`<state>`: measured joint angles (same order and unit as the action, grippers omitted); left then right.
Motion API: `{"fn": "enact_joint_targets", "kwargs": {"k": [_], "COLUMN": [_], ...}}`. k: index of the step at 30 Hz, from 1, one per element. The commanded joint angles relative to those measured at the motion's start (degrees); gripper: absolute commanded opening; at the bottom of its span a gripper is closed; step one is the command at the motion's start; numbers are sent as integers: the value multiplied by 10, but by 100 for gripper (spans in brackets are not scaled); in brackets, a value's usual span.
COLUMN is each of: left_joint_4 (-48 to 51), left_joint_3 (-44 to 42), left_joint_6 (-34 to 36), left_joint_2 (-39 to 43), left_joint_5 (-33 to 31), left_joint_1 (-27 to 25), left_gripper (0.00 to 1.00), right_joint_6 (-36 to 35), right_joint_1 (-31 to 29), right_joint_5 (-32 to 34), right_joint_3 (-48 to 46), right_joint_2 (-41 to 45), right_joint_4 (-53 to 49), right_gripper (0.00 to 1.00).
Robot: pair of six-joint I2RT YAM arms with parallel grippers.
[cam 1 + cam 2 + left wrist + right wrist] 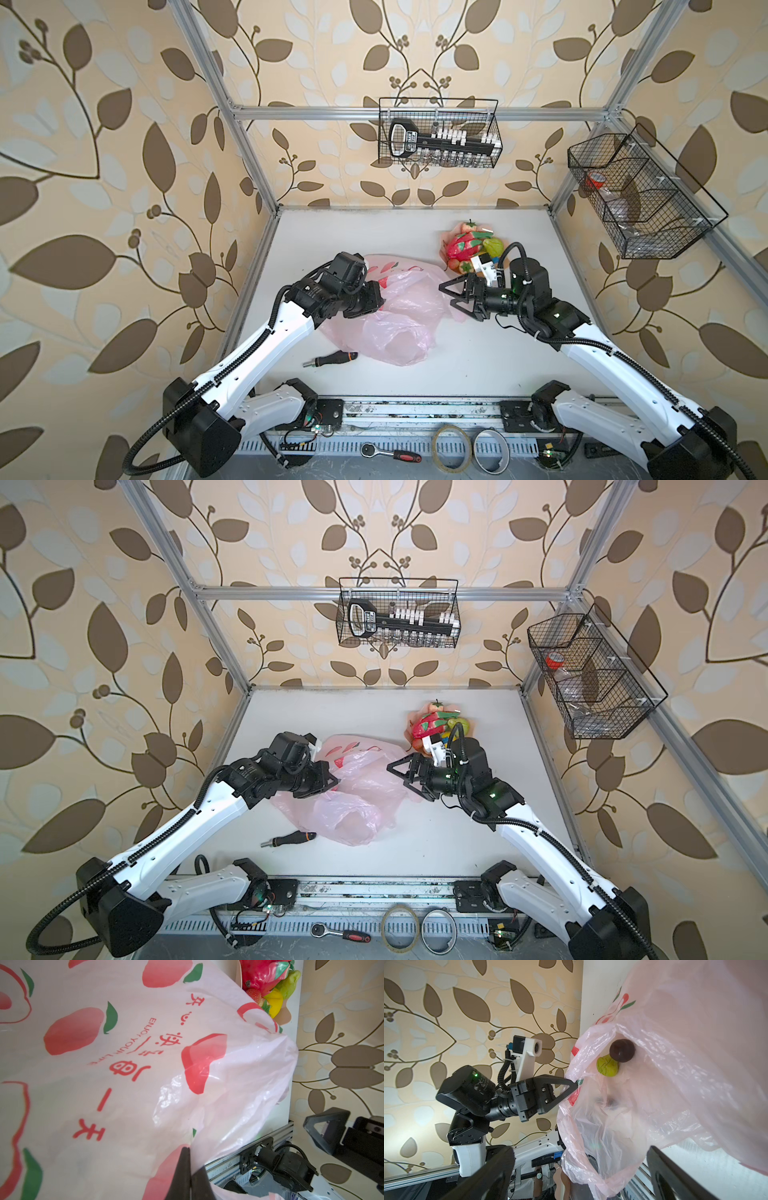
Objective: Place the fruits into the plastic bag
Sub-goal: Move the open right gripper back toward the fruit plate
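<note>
The pale-pink plastic bag lies crumpled mid-table, its mouth towards the right arm. My left gripper is shut on the bag's rim, also visible in the right wrist view. My right gripper stands open at the bag's mouth, holding nothing. Inside the bag rest a dark plum and a small green fruit. Behind the right gripper a plate holds the dragon fruit, pear, lemon and a strawberry.
A black screwdriver lies in front of the bag. Wire baskets hang on the back rail and the right rail. A ratchet and two tape rolls sit by the arm bases.
</note>
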<state>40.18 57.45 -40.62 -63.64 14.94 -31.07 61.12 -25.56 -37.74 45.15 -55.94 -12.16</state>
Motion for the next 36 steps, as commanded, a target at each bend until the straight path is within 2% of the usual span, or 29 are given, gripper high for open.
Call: {"fn": "enact_joint_targets", "kwargs": {"k": [1,9,13,16,23,29,36], "left_joint_4": [-17,-22,-27,-31,-29,-27,-29], "left_joint_3": [17,16,10,5,3,5,6], "left_joint_6": [2,9,8,9,13,15,17], "left_joint_2": [-4,-6,0,7,10,10,10], "left_joint_5": [12,18,18,16,22,26,26], "left_joint_1": [3,3,2,2,2,3,2], "left_gripper": [0,0,0,0,0,0,0], "right_joint_6": [-38,-124,-189,-248,-352,-376,-369], "right_joint_1": [27,113,162,184,189,197,205], "right_joint_5": [-19,-20,4,52,187,232,228], "right_joint_3": [37,102,136,176,278,300,293], "right_joint_2": [12,12,9,1,-27,-35,-39], "right_joint_4": [-49,-167,-251,-317,-430,-451,-435], "right_gripper": [100,100,100,100,100,100,100]}}
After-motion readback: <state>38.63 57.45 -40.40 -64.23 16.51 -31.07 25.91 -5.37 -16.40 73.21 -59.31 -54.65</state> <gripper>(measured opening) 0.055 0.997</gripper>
